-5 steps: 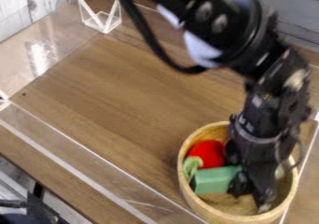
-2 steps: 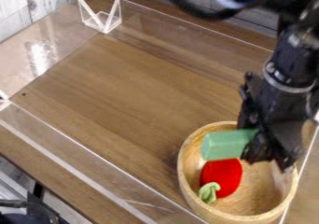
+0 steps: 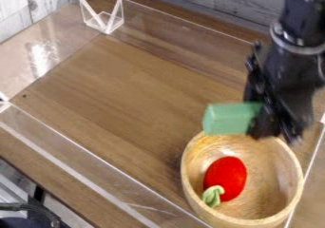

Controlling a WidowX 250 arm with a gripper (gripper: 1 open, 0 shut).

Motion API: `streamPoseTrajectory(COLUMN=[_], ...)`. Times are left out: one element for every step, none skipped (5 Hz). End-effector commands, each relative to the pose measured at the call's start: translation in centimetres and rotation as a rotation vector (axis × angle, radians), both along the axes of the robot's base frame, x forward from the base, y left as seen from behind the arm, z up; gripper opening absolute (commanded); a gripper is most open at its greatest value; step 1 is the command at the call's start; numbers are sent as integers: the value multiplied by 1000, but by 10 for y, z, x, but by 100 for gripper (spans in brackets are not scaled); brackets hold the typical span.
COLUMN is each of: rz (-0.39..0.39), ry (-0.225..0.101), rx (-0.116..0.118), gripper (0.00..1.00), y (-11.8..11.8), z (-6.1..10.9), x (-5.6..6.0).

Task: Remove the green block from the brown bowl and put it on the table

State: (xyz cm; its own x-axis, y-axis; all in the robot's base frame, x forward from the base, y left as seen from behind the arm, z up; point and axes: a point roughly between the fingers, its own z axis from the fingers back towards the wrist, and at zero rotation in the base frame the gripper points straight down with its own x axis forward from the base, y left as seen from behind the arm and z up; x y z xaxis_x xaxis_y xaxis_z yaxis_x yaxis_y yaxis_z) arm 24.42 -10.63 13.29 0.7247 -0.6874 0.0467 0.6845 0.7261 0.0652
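Note:
My gripper (image 3: 263,116) is shut on the mint-green block (image 3: 230,117), which hangs in the air just above the far rim of the brown bowl (image 3: 290,159). The block sticks out to the left of the black fingers (image 3: 275,118). The bowl sits at the table's (image 3: 127,89) near right corner. Inside it lies only a round red fruit toy (image 3: 225,176) with a small green stem. The arm's dark body fills the upper right and hides part of the table behind it.
Low clear plastic walls (image 3: 76,165) run along the table's edges. A small clear folded stand (image 3: 102,15) sits at the far left corner. Bare wood-grain surface spreads left of the bowl.
The gripper has risen out of the bowl with the green block in it. The red fruit toy has stayed inside the bowl and now shows fully.

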Motion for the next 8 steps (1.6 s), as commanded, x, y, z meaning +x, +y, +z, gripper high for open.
streamPoseTrajectory(rz=[2, 0, 16, 18, 22, 32, 43, 57], ry=[-79, -108, -124, -138, -147, -147, -145, -143], rx=[-29, -62, -78, -95, -113, -123, -130, -137], gripper=[0, 0, 0, 0, 0, 0, 0, 0], y=[9, 1, -6, -12, -15, -16, -16, -15], z=[24, 22, 22, 21, 20, 20, 20, 21], x=[9, 8, 5, 2, 0, -2, -4, -6])
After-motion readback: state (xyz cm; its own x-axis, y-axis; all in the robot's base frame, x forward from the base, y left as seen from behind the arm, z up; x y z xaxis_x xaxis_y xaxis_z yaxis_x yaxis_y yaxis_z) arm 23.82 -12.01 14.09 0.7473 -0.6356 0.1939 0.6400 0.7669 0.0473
